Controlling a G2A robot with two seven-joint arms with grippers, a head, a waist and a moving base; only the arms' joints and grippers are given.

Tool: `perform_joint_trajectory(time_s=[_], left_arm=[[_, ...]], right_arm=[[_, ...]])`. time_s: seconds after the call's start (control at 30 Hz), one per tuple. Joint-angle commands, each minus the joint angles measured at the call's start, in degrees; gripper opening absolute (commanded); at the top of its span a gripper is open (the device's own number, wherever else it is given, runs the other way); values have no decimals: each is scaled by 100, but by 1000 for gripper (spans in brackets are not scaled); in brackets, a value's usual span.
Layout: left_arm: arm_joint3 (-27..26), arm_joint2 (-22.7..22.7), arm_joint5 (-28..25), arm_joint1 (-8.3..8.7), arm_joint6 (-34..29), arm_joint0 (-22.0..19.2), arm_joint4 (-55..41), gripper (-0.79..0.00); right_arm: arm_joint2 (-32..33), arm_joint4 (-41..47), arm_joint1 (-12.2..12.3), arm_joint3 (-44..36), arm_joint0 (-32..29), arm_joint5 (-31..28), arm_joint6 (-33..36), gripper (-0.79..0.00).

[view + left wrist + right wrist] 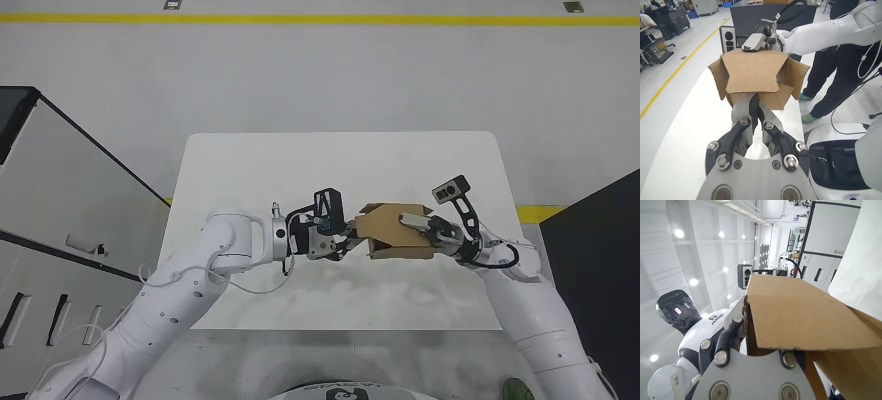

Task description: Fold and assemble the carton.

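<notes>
While the half-folded carton (395, 232) hangs over the white bench (300, 170), we see the left hand (754, 100) pressed together on a lower flap's edge and the right hand (415, 222) clamping the far wall. With 4 end flaps loose, we judge that a hard tug could tear the pinched flap or wrench the carton from the right hand.

The tabletop (300, 170) is white and rectangular with rounded corners. A cardboard carton (385, 238) is located over its right-of-centre area; contact between carton and surface cannot be confirmed.
</notes>
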Motion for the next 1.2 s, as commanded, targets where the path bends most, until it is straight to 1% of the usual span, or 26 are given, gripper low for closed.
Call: perform_joint_trajectory(time_s=[0.0,0.33,0.77,1.17], left_arm=[[3,-1,-2,-1,2,-2,1,-785],[4,-18,0,-4,10,1,14,-785],[-202,-153,28,25,-1,107,34,-785],[-333,-198,9,41,20,208,52,-785]], right_arm=[[-35,-17,-9,-21,1,-18,-69,-785],[-179,-131,-39,-63,41,-17,-161,-785],[104,-51,-6,-62,-67,-111,-169,-785],[192,5,0,-167,-189,-104,-162,-785]])
